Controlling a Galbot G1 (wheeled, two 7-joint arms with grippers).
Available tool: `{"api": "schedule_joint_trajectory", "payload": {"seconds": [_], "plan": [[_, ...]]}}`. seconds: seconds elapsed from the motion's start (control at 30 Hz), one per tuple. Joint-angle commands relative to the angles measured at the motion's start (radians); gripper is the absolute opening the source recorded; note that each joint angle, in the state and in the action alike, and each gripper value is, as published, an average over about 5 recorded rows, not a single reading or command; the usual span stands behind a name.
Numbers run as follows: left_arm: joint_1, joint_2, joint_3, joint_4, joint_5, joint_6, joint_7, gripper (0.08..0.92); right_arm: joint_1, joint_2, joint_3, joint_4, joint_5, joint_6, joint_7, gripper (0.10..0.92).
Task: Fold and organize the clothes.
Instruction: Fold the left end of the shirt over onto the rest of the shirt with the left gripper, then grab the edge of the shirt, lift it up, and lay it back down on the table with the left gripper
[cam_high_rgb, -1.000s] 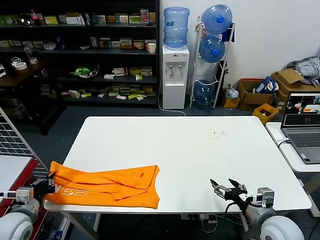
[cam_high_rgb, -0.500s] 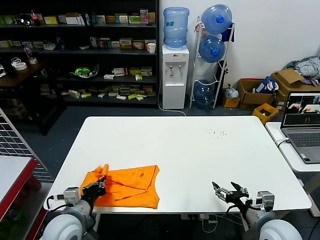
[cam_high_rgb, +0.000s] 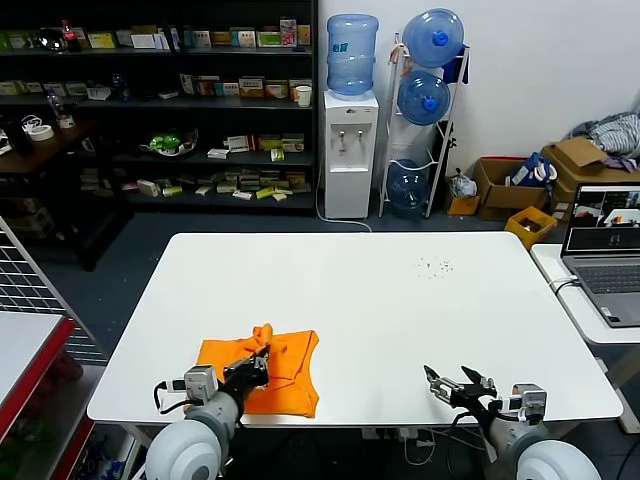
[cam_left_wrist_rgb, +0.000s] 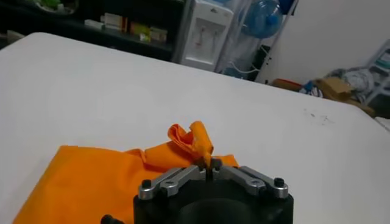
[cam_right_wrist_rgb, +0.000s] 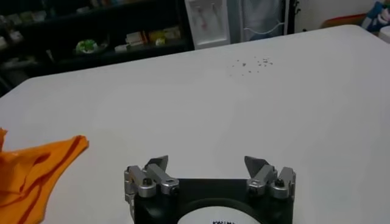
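The orange T-shirt (cam_high_rgb: 280, 368) lies bunched near the front left of the white table (cam_high_rgb: 380, 300), its left part folded over toward the right. My left gripper (cam_high_rgb: 258, 362) is shut on a pinched-up fold of the shirt (cam_left_wrist_rgb: 194, 139) and holds it just above the rest of the cloth (cam_left_wrist_rgb: 79, 182). My right gripper (cam_high_rgb: 452, 383) is open and empty at the table's front right edge; its fingers (cam_right_wrist_rgb: 157, 165) stand wide apart over bare table. The shirt's edge shows in the right wrist view (cam_right_wrist_rgb: 36, 167). The lettering is hidden.
A laptop (cam_high_rgb: 608, 250) sits on a side table at the right. A wire rack (cam_high_rgb: 30, 280) stands at the left. Shelves (cam_high_rgb: 150, 100), a water dispenser (cam_high_rgb: 350, 140) and cardboard boxes (cam_high_rgb: 520, 185) stand beyond the table. Small specks (cam_high_rgb: 435, 266) lie on the far right tabletop.
My left gripper has dragged the shirt's left end to the right across the table, folding the shirt over itself into a shorter shape. The right gripper has barely moved.
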Motion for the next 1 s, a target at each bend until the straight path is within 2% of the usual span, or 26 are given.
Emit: {"api": "schedule_joint_trajectory", "payload": {"seconds": [0.03, 0.17, 0.37, 0.47, 0.57, 0.67, 0.8, 0.9, 1.0], "plan": [[-0.039, -0.043, 0.056, -0.008, 0.014, 0.024, -0.003, 0.109, 0.002, 0.002, -0.001, 0.000, 0.002, 0.000, 0.001, 0.823], [-0.037, -0.049, 0.044, -0.002, 0.024, 0.026, 0.014, 0.144, 0.006, 0.002, -0.006, -0.002, 0.004, -0.001, 0.001, 0.823], [-0.028, -0.051, 0.014, -0.011, 0.021, 0.027, 0.017, 0.312, 0.011, 0.001, -0.012, -0.004, 0.004, -0.001, 0.001, 0.823], [-0.005, -0.017, -0.021, -0.028, 0.013, 0.024, 0.026, 0.399, 0.012, -0.001, -0.013, -0.003, 0.007, -0.001, 0.000, 0.823], [0.044, 0.055, -0.098, -0.026, -0.003, 0.013, 0.048, 0.485, 0.011, -0.004, -0.009, -0.003, 0.011, 0.000, -0.004, 0.823], [0.122, 0.139, -0.229, 0.016, -0.014, -0.008, 0.107, 0.572, 0.010, -0.006, -0.006, -0.005, 0.013, 0.003, -0.009, 0.823], [0.246, 0.247, -0.386, 0.086, -0.038, -0.039, 0.238, 0.685, 0.012, -0.005, -0.009, -0.008, 0.014, 0.006, -0.014, 0.823], [0.306, 0.303, -0.418, 0.128, -0.053, -0.070, 0.337, 0.766, 0.019, -0.002, -0.018, -0.011, 0.013, 0.006, -0.014, 0.823], [0.302, 0.315, -0.389, 0.172, -0.037, -0.098, 0.393, 0.812, 0.025, 0.000, -0.027, -0.012, 0.011, 0.006, -0.012, 0.823]]}}
